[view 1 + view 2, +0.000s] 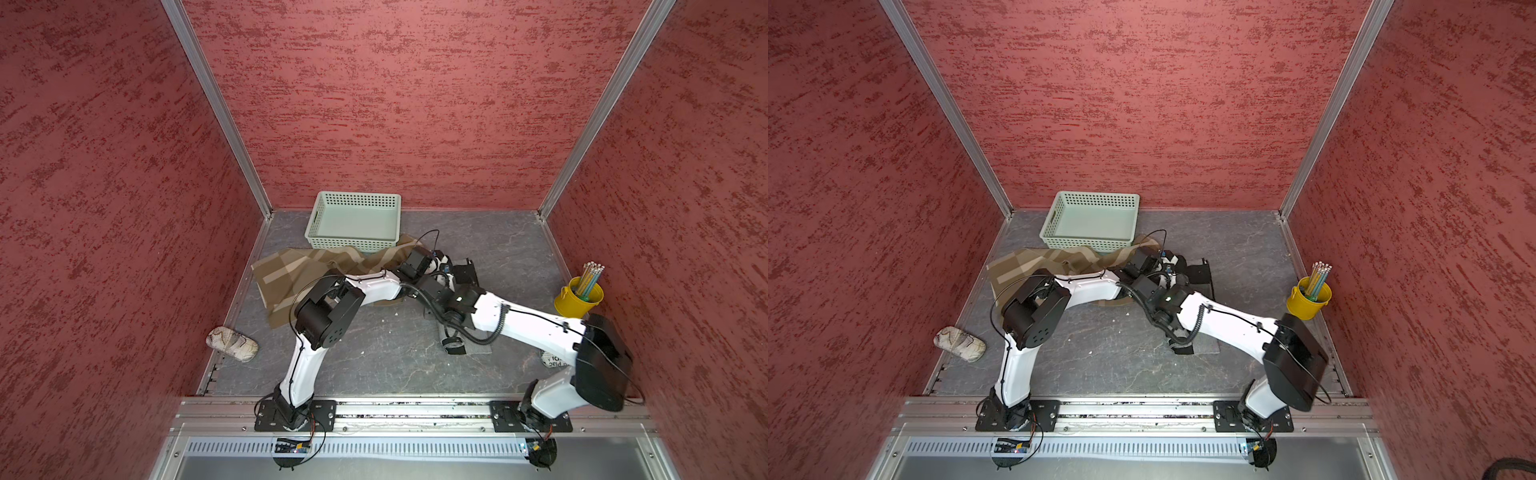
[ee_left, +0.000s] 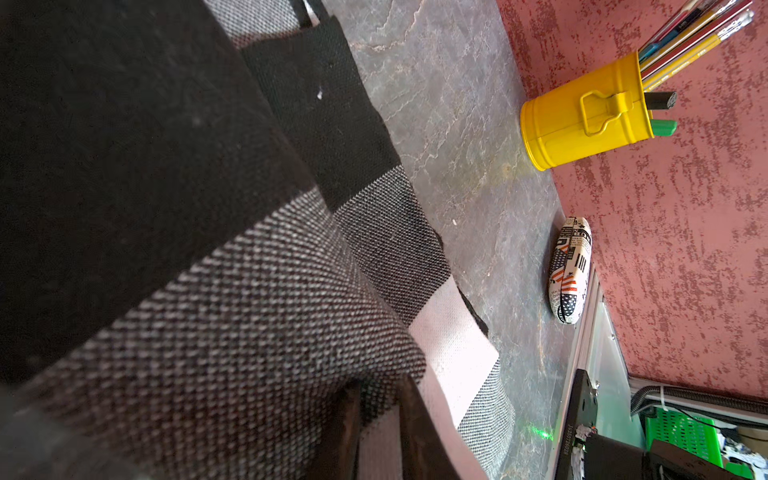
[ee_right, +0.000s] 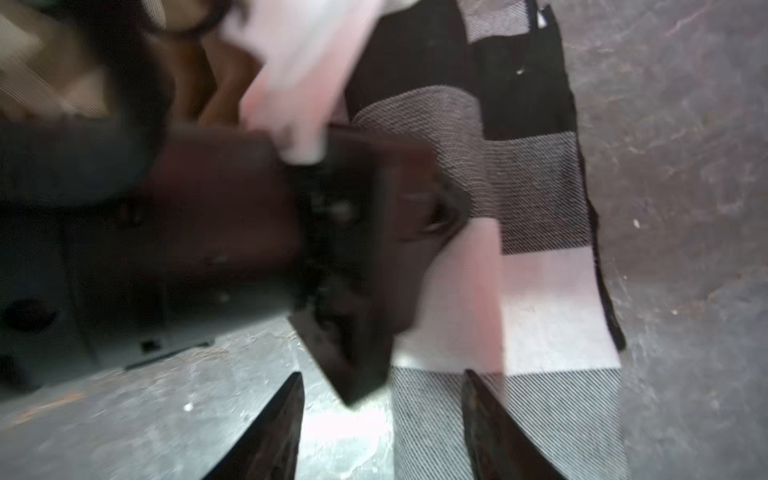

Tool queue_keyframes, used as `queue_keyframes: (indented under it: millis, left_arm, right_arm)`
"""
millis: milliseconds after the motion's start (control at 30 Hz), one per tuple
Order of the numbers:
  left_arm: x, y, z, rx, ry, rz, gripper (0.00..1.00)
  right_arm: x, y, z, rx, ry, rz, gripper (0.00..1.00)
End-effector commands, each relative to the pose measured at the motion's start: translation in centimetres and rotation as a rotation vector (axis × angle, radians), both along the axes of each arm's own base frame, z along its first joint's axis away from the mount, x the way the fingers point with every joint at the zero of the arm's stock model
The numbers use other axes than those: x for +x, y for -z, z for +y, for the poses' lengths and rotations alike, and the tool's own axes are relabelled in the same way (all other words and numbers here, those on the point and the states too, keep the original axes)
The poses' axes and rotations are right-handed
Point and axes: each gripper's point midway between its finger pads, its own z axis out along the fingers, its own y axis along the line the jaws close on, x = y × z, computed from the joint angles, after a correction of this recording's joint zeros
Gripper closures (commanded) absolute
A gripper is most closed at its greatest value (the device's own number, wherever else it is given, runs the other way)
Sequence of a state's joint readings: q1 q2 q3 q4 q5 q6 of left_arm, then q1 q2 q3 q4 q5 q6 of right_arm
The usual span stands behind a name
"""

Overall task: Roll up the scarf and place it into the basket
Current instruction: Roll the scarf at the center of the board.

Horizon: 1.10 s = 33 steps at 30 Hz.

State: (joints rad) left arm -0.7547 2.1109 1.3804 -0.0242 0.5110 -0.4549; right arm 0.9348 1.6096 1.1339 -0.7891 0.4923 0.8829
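from above most of the checked scarf (image 1: 465, 272) is hidden; the right wrist view blurs the left end effector (image 3: 305, 160).

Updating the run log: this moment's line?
left gripper: shut on black-grey-white checked scarf | right gripper: open | pale mint-green perforated plastic basket: empty
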Motion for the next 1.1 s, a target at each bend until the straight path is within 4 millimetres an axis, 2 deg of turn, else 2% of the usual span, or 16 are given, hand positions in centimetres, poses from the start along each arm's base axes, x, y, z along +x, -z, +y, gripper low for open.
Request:
queue_keyframes:
  millis: [0,433,533,700,800,933,1000,1067]
  left_arm:
    - [-0.3,1.2,-0.2,-0.006,0.015,0.048,0.80]
    - [0.2,0.3,0.0,-0.023,0.001,0.060,0.78]
    - [0.7,-0.5,0.3,-0.035,-0.013,0.055,0.73]
    - [2.0,-2.2,1.6,-0.053,-0.061,0.049,0.65]
    - [3.1,-3.3,3.1,-0.046,-0.125,0.030,0.48]
    - [4.8,-5.7,5.5,-0.052,-0.206,-0.018,0.35]
    - [5.5,-6.5,6.3,-0.053,-0.225,-0.037,0.34]
    - [5.9,-6.5,6.7,-0.050,-0.233,-0.040,0.35]
  right_arm:
    - [-0.1,1.7,-2.3,-0.181,0.024,-0.006,0.39]
    - [-3.1,9.3,-5.8,-0.353,0.022,0.137,0.33]
    - [-3.9,10.6,-6.8,-0.380,0.032,0.170,0.33]
    - [-4.2,10.7,-8.2,-0.393,0.063,0.180,0.33]
    - [-4.1,10.7,-8.6,-0.371,0.069,0.187,0.33]
    - [-4.5,11.3,-9.1,-0.361,0.070,0.212,0.34]
    - [-4.7,11.4,-9.2,-0.361,0.065,0.220,0.35]
    - [-4.8,11.4,-9.3,-0.360,0.063,0.222,0.36]
